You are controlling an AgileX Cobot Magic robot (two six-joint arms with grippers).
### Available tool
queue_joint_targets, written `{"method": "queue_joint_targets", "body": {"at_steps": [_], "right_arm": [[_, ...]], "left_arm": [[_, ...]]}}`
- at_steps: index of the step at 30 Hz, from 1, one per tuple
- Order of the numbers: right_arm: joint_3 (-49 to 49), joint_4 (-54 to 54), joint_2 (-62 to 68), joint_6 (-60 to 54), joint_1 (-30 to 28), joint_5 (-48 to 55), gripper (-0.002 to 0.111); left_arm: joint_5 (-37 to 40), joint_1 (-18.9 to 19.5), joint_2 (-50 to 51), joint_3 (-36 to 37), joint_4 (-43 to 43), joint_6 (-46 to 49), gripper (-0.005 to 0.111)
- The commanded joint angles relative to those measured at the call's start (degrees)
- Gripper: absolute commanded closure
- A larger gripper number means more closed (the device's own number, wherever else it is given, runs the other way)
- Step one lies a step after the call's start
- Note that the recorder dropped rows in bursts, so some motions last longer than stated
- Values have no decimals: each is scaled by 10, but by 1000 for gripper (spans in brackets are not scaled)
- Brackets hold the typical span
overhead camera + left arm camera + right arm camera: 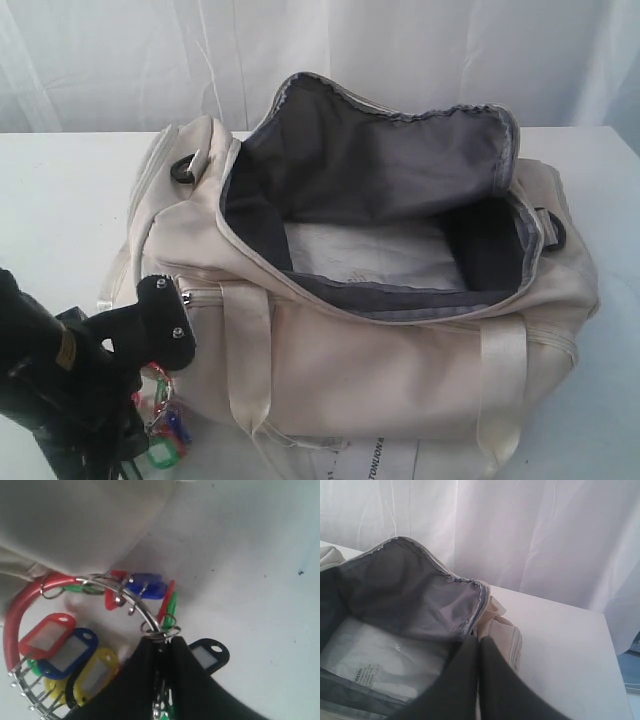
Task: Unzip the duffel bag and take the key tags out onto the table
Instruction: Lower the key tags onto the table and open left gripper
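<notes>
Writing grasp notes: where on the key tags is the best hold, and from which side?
Probably the metal ring threading the key tags, approached from above: it is the one rigid part, and the tags hang loose beneath it. The left hand pinches it that way now.

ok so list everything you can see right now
duffel bag: one, cream, grey lining, mid-table, unzipped
packing sheet: one, white, inside bag
key tags: one bunch, red, blue, yellow, green, black, outside bag's front left corner
paper tag: one, white, bag's front base
table: one, white, under bag
curtain: one, white, behind table
left gripper: one, black, shut on key tags
right gripper: one, black, shut, empty, near bag's opening
</notes>
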Motion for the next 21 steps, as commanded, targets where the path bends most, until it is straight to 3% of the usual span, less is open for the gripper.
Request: {"method": "queue_joint_targets", "body": {"at_steps": [1, 7, 10, 16, 21], "right_arm": [[2, -3, -1, 2, 3, -7, 108], [2, -3, -1, 2, 3, -7, 108], [2, -3, -1, 2, 3, -7, 108], [2, -1, -1, 2, 3, -7, 108], [2, 0, -1, 2, 3, -7, 108]], "left_arm": [[-38, 2, 30, 2, -9, 1, 101], [-41, 2, 58, 2, -9, 1, 59], [-53, 2, 65, 1, -9, 0, 47], [-7, 2, 65, -46, -12, -13, 46], [141, 2, 65, -138, -13, -15, 47]]}}
